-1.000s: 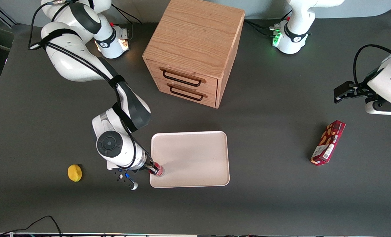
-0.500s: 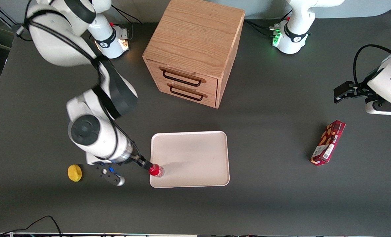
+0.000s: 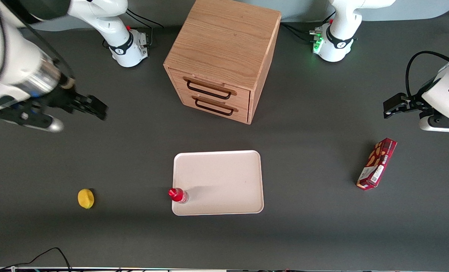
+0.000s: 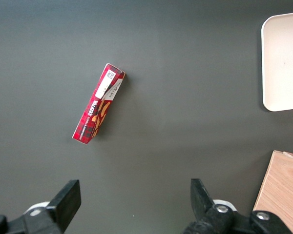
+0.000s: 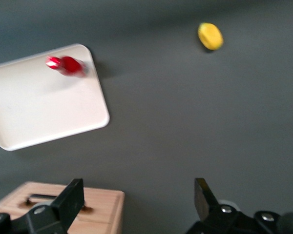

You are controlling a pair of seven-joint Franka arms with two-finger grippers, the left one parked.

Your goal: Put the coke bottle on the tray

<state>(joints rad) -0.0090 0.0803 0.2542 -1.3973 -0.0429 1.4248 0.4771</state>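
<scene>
front view / bottle: small slim red coke bottle with red cap [image 3: 178,195] stands upright in the corner of the large flat pale pinkish-white tray with low rim [image 3: 224,181], the corner nearest the camera toward my arm's end. Base looks inside the rim, so I judge the placement done.
front view / my gripper [image 3: 92,107]: up above the dark grey tabletop [image 3: 133,234], well apart from the tray, near my end. Holding nothing. Black fingers [image 3: 96,102] look spread, a gap shows between the tips.
front view / why: bottle sits at the tray edge closest to my side, probably the shortest reach onto it; being clear of it means I can't knock it.
front view / others: small yellow rounded fruit [image 3: 85,198] on the tabletop toward my end; red rectangular snack box [image 3: 377,163] toward the parked arm's end; wooden two-drawer cabinet [image 3: 222,56] farther from the camera than the tray.
left wrist view: snack box [image 4: 97,108], a tray corner [image 4: 283,58] and part of the cabinet only; no bottle.
right wrist view / fingers: my two fingers [image 5: 71,202] wide apart, nothing between them.
right wrist view / bottle vs fingers: bottle [image 5: 66,64] on the tray corner [image 5: 49,112], well apart from the fingers; yellow fruit [image 5: 210,35] off the tray; cabinet top [image 5: 63,204] just beside one finger.
</scene>
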